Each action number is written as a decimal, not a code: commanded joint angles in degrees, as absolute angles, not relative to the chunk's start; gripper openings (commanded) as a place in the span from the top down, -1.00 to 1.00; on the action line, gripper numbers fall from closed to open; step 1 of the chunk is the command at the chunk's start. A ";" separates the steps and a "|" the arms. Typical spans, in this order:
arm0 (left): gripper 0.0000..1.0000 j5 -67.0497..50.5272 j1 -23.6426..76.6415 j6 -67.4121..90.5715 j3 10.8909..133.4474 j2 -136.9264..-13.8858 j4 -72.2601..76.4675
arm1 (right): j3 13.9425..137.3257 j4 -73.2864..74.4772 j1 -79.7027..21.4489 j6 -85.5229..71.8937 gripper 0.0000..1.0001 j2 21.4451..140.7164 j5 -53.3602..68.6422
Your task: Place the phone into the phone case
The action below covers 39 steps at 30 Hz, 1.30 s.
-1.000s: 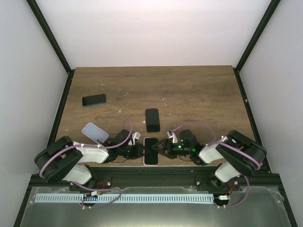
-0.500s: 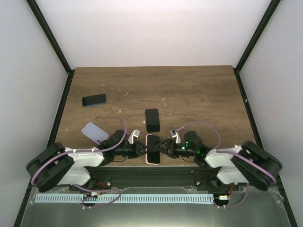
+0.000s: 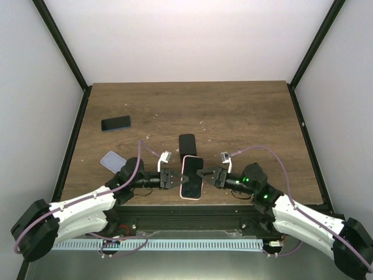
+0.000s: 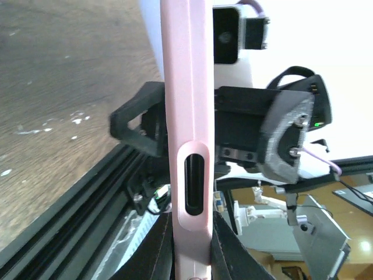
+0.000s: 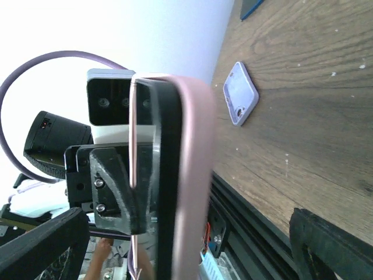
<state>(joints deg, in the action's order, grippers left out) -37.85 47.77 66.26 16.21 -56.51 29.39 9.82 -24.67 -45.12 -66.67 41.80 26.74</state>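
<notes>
A black phone (image 3: 192,175) sits in a pink phone case (image 3: 182,185), held up over the near table edge between both grippers. My left gripper (image 3: 175,178) is shut on the case's left edge; in the left wrist view (image 4: 191,239) its fingers (image 4: 156,251) pinch the pink case (image 4: 186,87). My right gripper (image 3: 205,176) is open at the case's right edge. In the right wrist view (image 5: 186,224) its fingers (image 5: 44,245) stand wide apart on either side of the black phone (image 5: 166,175) and pink case (image 5: 195,175).
A thick black box (image 3: 187,143) lies on the wooden table (image 3: 245,116) just beyond the held phone. A lavender case (image 3: 112,161) lies near left, also in the right wrist view (image 5: 240,93). A blue-edged phone (image 3: 116,123) lies far left.
Both arms have risen over the table, carrying the cased phone up and away from the near edge. It now stands close to the black box.
</notes>
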 commanded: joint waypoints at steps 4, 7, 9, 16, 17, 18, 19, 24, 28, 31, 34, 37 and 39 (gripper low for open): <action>0.79 -41.95 47.90 67.69 19.86 -52.45 32.31 | 15.86 -27.00 -45.10 -67.36 -0.71 40.87 29.99; 0.79 -43.32 47.91 68.89 19.82 -52.87 34.29 | 15.71 -32.86 -45.13 -68.47 -0.38 42.71 32.79; 0.78 -43.46 47.92 68.45 20.22 -53.23 33.17 | 14.99 -36.34 -45.13 -69.84 -0.13 43.46 34.15; 0.78 -42.13 47.96 65.99 20.45 -55.78 29.80 | 13.06 -41.42 -45.16 -72.59 0.52 43.41 33.81; 0.77 -42.17 47.97 65.74 20.50 -56.54 29.72 | 13.01 -41.28 -45.16 -72.76 0.60 43.34 33.58; 0.76 -42.31 47.99 65.48 20.52 -57.31 29.64 | 13.01 -41.16 -45.12 -72.77 0.69 43.25 33.42; 0.73 -42.55 47.92 65.23 20.76 -58.29 29.39 | 13.11 -40.98 -45.15 -72.80 0.79 43.31 33.40; 0.29 -43.19 47.95 64.35 22.07 -60.61 28.42 | 13.75 -40.60 -45.15 -72.83 0.99 44.57 33.80; 0.21 -44.11 47.94 63.45 23.39 -61.73 28.26 | 13.37 -40.69 -45.18 -73.45 0.99 44.70 33.19; 0.45 -44.63 47.93 62.94 23.49 -62.84 29.00 | 13.80 -39.97 -45.18 -73.09 0.94 45.11 33.49; 0.65 -44.60 47.98 62.42 22.84 -63.09 30.10 | 14.62 -37.12 -45.18 -71.30 0.68 44.88 33.69; 0.75 -46.21 47.90 62.06 21.71 -63.19 32.57 | 14.17 -35.42 -45.18 -71.10 0.40 42.83 32.32; 0.77 -47.26 47.93 62.01 20.96 -63.19 34.11 | 14.30 -34.17 -45.12 -70.87 0.28 41.30 31.56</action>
<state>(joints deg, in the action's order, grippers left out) -46.28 48.10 62.89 22.37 -62.59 31.29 11.92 -33.15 -44.84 -72.38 44.75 31.86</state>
